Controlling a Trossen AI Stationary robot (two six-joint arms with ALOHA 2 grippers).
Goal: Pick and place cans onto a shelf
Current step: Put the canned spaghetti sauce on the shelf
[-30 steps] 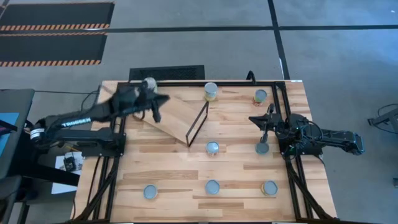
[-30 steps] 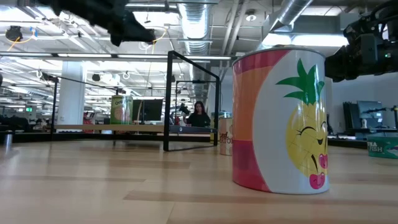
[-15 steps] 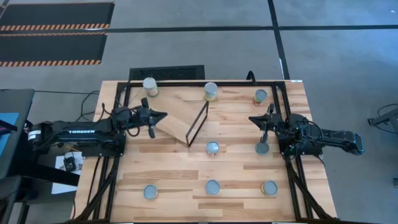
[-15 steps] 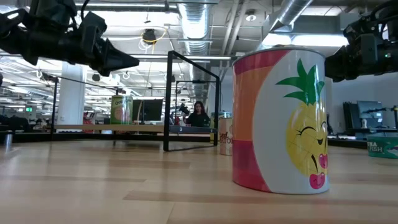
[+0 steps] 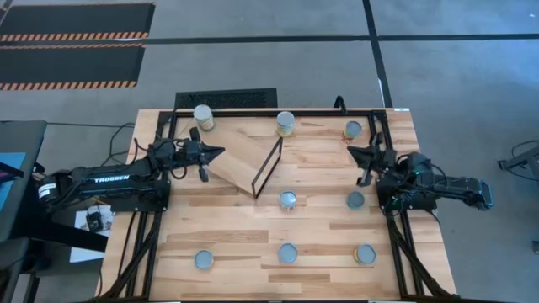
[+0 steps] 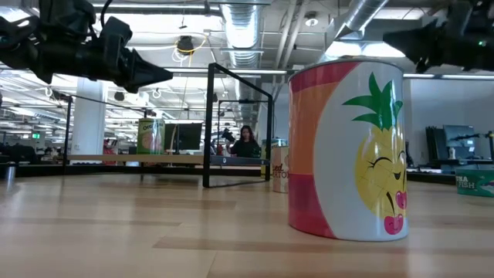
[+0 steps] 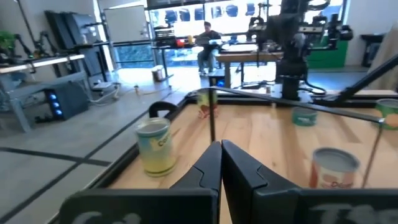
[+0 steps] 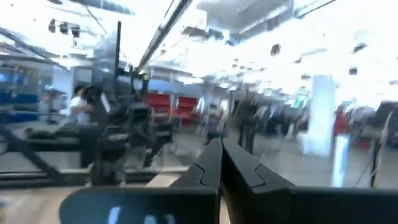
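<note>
Several cans stand upright on the table, among them a yellow-green one [image 5: 203,117] at the far left and a pineapple-label one [image 6: 347,150] close to the low camera. The plywood shelf [image 5: 240,160] lies tilted, with its black frame [image 5: 268,167] at its right end. My left gripper [image 5: 217,152] is shut and empty, in the air by the shelf's left end [image 7: 221,149]. My right gripper [image 5: 354,151] is shut and empty, raised between two cans [image 5: 352,130] [image 5: 355,200] at the right.
More cans stand at mid-table [image 5: 287,199], at the far edge [image 5: 285,124] and along the near edge [image 5: 203,259] [image 5: 288,252] [image 5: 365,254]. A black rail frame [image 5: 253,111] borders the tabletop. A person [image 6: 247,143] sits in the room beyond.
My left gripper has drawn back from the yellow-green can at the far left toward the near edge and down, stopping by the shelf's left end; the can stays standing. My right gripper has risen off the can it hovered beside.
</note>
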